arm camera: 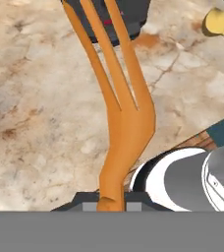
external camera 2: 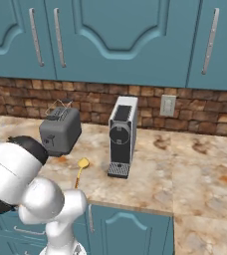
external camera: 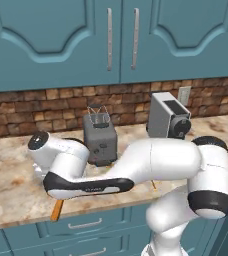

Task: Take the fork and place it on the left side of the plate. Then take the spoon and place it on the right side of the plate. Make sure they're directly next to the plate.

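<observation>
Hand view shows the long slim orange fork [arm camera: 126,113] running up from the bottom edge, its handle caught between the two dark fingertips of the gripper [arm camera: 109,201], which is closed narrowly on it. The tines point away from the camera, toward the dark grey box-shaped toaster [arm camera: 116,15] at the top. Holding the fork high on the handle, just behind the head, leaves the tined end free, so I judge it can be laid down flat later without the fingers being in the way.

Below the fork lies the beige marbled stone bench [arm camera: 35,98]. The yellow-gold spoon with a round bowl [arm camera: 218,23] lies on the bench at the upper right, well apart from the fork; in the right base view it rests between the toaster and the white and grey coffee machine [external camera 2: 122,134]. I cannot make out the blue plate, so where the fork must go is not clear yet.

In the left base view an orange end [external camera: 57,210] of the fork sticks out under the forearm, near the front edge of the bench.
</observation>
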Available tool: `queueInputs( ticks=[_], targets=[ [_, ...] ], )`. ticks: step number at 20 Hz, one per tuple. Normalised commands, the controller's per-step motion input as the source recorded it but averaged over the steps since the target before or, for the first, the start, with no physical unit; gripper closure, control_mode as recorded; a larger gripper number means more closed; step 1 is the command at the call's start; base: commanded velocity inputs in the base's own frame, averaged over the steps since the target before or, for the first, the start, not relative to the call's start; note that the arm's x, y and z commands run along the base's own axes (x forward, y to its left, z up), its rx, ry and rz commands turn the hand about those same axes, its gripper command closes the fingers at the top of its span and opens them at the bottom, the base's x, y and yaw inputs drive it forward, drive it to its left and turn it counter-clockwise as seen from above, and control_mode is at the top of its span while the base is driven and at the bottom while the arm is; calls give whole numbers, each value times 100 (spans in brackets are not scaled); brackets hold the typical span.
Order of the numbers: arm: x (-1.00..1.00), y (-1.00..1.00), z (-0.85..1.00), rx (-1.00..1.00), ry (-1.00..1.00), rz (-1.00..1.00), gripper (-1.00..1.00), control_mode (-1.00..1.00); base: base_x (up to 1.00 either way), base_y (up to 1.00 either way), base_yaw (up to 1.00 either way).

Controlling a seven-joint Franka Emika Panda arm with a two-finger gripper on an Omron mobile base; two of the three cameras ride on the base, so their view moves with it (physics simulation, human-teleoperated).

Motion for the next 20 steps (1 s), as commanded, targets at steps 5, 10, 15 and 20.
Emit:
queueInputs(
  ticks=[5, 10, 15, 20],
  targets=[
    [-43, -96, 73, 1, -6, 0, 100, -100, 0, 0, 0],
    [-1, -95, 59, 4, 0, 3, 100, -100, 0, 0, 0],
    [34, -57, 13, 9, 2, 0, 100, -100, 0, 0, 0],
    [50, -6, -4, 2, 0, 0, 100, -100, 0, 0, 0]
  ],
)
